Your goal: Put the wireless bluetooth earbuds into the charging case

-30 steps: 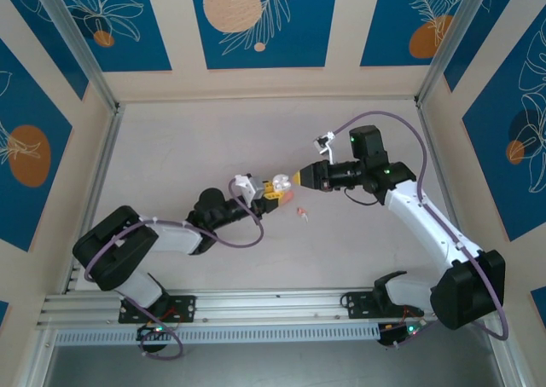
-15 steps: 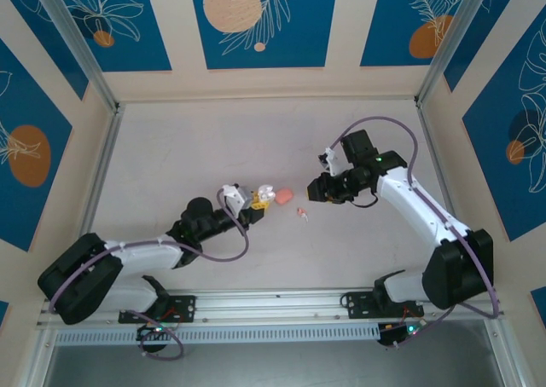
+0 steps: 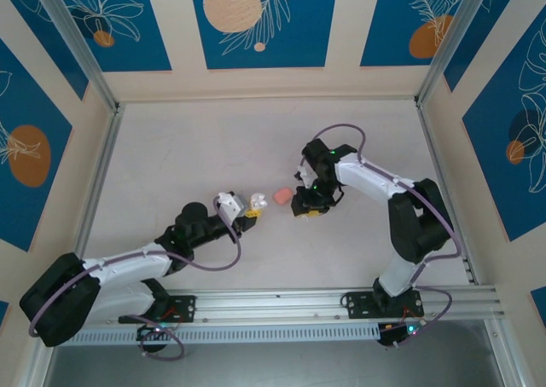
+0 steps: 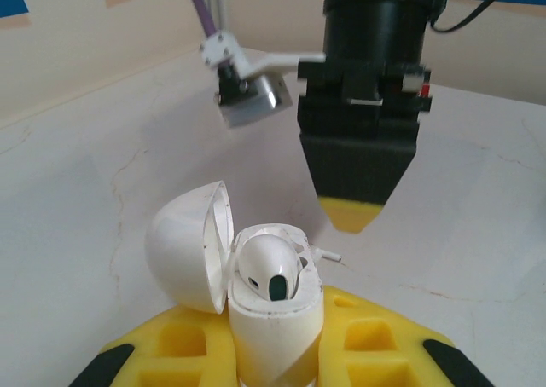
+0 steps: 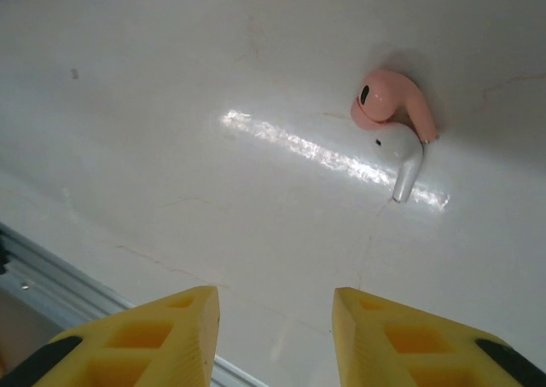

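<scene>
My left gripper (image 4: 273, 340) (image 3: 253, 204) is shut on a white case (image 4: 275, 314) that stands upright with its lid swung open to the left. A white earbud (image 4: 269, 268) sits in it. A small salmon-pink charging case (image 3: 281, 197) lies on the table between the two grippers. My right gripper (image 5: 275, 306) (image 3: 305, 208) points down at the table, open, with nothing between its fingers. Ahead of it two earbuds lie touching each other, one pink (image 5: 388, 101) and one white (image 5: 401, 157).
The white tabletop (image 3: 171, 148) is walled by patterned panels at the back and sides, and an aluminium rail (image 3: 273, 306) runs along the near edge. From the left wrist, the right gripper (image 4: 351, 212) hangs close ahead of the held case.
The right gripper moved away from the white case, swung down over the two loose earbuds and opened wider. The left arm drew back toward the left with the white case.
</scene>
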Action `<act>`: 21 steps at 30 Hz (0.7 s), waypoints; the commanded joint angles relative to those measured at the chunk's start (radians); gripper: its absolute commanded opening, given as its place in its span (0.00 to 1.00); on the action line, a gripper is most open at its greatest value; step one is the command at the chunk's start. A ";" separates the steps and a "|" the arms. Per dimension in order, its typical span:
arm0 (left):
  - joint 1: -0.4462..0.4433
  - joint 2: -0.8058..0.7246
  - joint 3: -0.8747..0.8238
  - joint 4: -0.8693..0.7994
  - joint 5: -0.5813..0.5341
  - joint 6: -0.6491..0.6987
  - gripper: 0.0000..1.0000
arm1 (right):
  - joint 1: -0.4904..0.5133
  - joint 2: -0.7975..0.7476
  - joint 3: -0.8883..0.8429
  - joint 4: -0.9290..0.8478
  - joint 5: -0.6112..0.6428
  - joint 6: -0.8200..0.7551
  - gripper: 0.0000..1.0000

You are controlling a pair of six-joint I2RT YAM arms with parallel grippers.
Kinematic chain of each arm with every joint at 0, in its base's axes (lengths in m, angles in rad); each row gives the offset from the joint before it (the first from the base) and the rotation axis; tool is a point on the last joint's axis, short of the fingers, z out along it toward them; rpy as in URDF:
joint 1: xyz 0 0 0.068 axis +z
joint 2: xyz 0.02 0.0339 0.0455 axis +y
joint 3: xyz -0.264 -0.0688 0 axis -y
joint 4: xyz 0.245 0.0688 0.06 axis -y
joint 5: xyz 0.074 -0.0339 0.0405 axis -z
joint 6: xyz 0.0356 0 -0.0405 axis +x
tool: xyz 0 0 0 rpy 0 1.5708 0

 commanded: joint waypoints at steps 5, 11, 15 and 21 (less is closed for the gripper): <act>0.000 -0.054 -0.021 -0.051 -0.047 0.020 0.13 | 0.038 0.115 0.074 -0.073 0.139 -0.032 0.41; 0.000 -0.065 -0.020 -0.057 -0.056 0.020 0.13 | 0.043 0.184 0.109 -0.081 0.204 -0.057 0.41; 0.000 -0.074 -0.019 -0.066 -0.064 0.021 0.13 | 0.043 0.216 0.122 -0.076 0.220 -0.065 0.41; -0.001 -0.085 -0.017 -0.080 -0.071 0.023 0.14 | 0.045 0.240 0.134 -0.050 0.199 -0.070 0.41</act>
